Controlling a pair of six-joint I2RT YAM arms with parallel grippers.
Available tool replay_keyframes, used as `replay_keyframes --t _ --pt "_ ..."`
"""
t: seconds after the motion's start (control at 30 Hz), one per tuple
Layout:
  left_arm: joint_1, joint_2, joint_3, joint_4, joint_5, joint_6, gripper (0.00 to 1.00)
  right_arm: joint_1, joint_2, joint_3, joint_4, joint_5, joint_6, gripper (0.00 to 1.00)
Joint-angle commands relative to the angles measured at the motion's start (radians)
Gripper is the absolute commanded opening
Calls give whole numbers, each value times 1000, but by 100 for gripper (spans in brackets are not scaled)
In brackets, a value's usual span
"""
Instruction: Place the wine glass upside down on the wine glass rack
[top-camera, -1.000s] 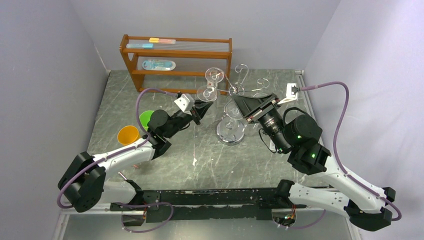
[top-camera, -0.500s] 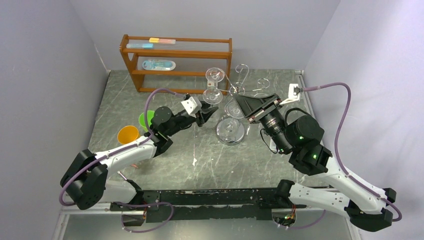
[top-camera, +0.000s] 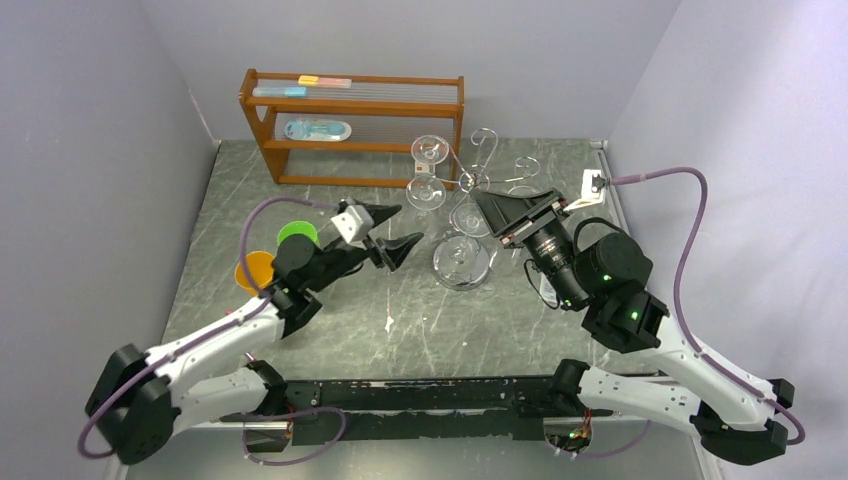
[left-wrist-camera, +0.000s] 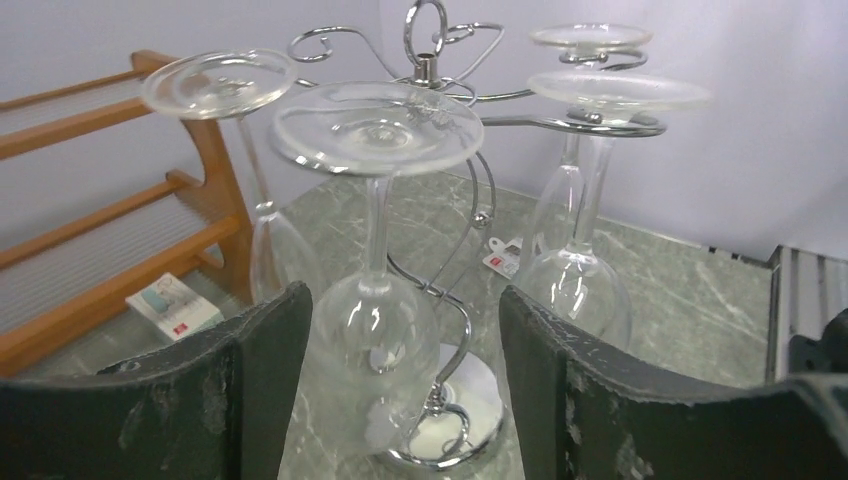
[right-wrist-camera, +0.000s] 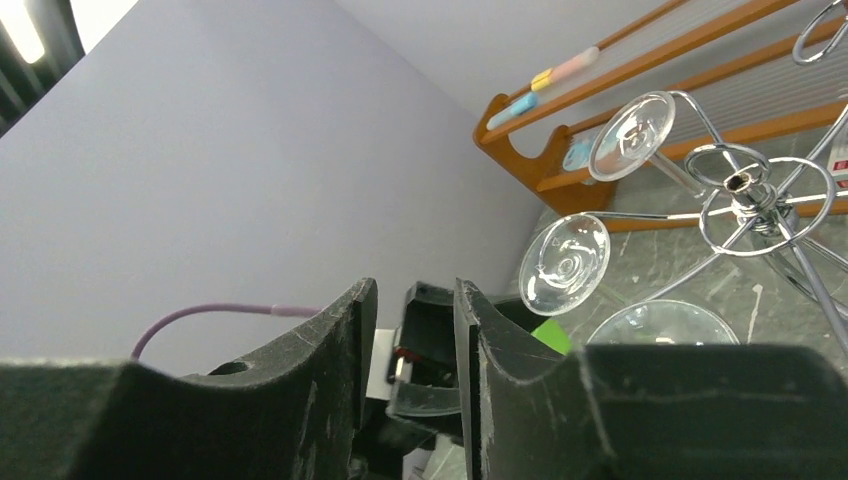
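Observation:
The chrome wine glass rack (top-camera: 462, 262) stands mid-table, its round base and curled arms also in the left wrist view (left-wrist-camera: 470, 400). Several wine glasses hang from it upside down. The nearest wine glass (left-wrist-camera: 378, 125) hangs foot-up on an arm, its foot clear in the top view (top-camera: 425, 192). My left gripper (top-camera: 410, 223) is open just left of it; in its wrist view (left-wrist-camera: 405, 300) the fingers (left-wrist-camera: 260, 390) flank the bowl without touching. My right gripper (top-camera: 485, 205) hovers at the rack's right side, and its own view (right-wrist-camera: 413, 290) shows it open a narrow gap with nothing between.
A brown wooden shelf unit (top-camera: 350, 110) stands at the back left, close behind the rack. An orange cup (top-camera: 255, 270) and a green cup (top-camera: 297, 233) sit left of my left arm. A white tag (left-wrist-camera: 505, 258) lies on the table by the rack. Walls close in on three sides.
My left gripper has opened and drawn back to the left and towards me, off the wine glass, which stays hanging on the rack. The right arm has hardly moved.

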Motion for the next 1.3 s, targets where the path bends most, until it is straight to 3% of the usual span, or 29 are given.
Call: replay_keyframes --t 0.0,0.13,0.33,0.47,0.6,0.77,0.97,1.27 --pt "-5 -162 -65 -142 -142 -96 73 -2 -14 6 -44 42 -9 39" --pt "-4 -298 -60 -448 -322 -190 77 -3 -18 19 -75 48 -19 40" --pt "-4 -400 64 -914 -611 -308 81 -3 -38 18 -100 64 -28 41" --pt "-3 -348 143 -1127 -815 -365 82 -3 -57 14 -112 68 -26 40" --pt "14 -175 247 -1273 -920 -380 82 -2 -70 11 -140 73 -6 40" --pt "116 -40 310 -1291 -869 -393 78 -3 -91 29 -187 72 9 40" --pt "276 -4 304 -1259 -725 -382 70 -3 -144 6 -189 102 17 39" --pt "349 87 313 -1245 -536 -294 50 -3 -103 60 -253 106 -23 39"
